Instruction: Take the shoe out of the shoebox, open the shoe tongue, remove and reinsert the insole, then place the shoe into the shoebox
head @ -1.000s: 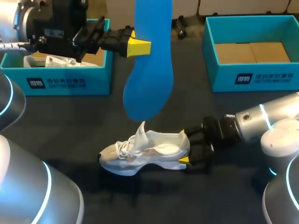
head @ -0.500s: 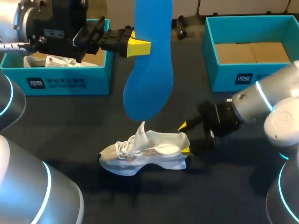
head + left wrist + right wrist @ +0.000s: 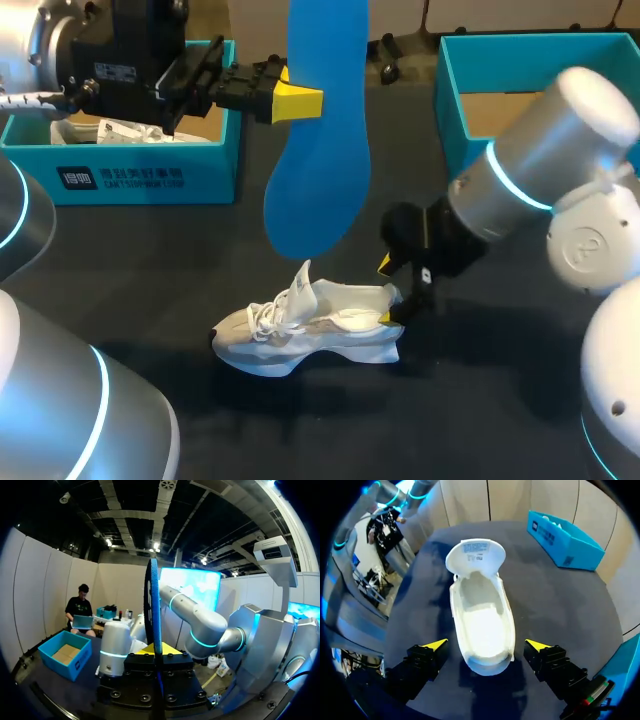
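Well, the white shoe [image 3: 305, 330] stands on its sole on the dark tabletop [image 3: 150, 260], in front of the two boxes and inside neither. Its toe points to my left side and its heel to my right. The tongue [image 3: 303, 280] stands up tall, so the shoe is wide open. The blue insole [image 3: 320, 150] is out of the shoe. It hangs in the air above the shoe, standing on end, with its wide part down, just above the tongue in the head view. The left hand [image 3: 298, 101] pinches the insole near its upper part, one yellow tip on each flat side. In the left wrist view the insole shows as a thin edge going straight up out of that pinch. The right hand [image 3: 486, 645] is low at the heel of the shoe. It is spread wide, one yellow tip on each side of the heel, and there is a gap between each tip and the shoe, so it holds nothing. The right arm [image 3: 520, 180] comes in over the right shoebox [image 3: 540, 165] and hides part of it; that box has a brown bottom. The left shoebox [image 3: 140, 175] sits at the far left of the tabletop, behind the left hand, with something white inside.
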Tool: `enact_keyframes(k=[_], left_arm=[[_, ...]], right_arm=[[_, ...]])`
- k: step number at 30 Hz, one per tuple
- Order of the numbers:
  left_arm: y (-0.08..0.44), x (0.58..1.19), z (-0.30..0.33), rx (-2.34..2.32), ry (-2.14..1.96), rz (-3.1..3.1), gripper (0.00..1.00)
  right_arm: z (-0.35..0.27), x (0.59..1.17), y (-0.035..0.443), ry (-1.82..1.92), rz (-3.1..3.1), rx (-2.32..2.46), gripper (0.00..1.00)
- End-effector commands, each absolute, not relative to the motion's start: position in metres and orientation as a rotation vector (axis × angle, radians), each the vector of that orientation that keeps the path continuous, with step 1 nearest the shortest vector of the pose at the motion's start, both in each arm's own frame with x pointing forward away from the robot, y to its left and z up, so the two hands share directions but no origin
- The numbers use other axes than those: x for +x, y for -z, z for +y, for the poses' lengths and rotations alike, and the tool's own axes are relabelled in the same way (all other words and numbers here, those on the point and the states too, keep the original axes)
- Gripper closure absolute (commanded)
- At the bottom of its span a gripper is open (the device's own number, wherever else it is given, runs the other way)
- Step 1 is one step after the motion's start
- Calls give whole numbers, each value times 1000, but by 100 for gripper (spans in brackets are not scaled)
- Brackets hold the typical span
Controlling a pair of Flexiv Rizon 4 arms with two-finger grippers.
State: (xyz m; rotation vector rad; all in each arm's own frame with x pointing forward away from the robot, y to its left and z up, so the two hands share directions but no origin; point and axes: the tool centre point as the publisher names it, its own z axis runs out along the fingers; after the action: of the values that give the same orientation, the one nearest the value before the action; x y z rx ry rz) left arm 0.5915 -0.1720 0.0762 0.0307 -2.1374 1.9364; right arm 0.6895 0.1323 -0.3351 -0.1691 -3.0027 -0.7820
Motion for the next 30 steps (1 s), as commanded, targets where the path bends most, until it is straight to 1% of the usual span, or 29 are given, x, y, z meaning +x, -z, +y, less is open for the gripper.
enact_keyframes(k=[1,12,24,30], left_arm=[[-77,593,-173,26,-1930,-2140,100],[-77,593,-173,26,-1930,-2140,100],[-77,593,-173,26,-1930,-2140,100],[-77,593,-173,26,-1930,-2140,100]], right_arm=[[144,699,338,110,-3054,-125,0],[148,708,338,-8,-3048,-19,0],[147,702,334,-32,-3064,-9,0],[160,712,326,-33,-3083,11,0]])
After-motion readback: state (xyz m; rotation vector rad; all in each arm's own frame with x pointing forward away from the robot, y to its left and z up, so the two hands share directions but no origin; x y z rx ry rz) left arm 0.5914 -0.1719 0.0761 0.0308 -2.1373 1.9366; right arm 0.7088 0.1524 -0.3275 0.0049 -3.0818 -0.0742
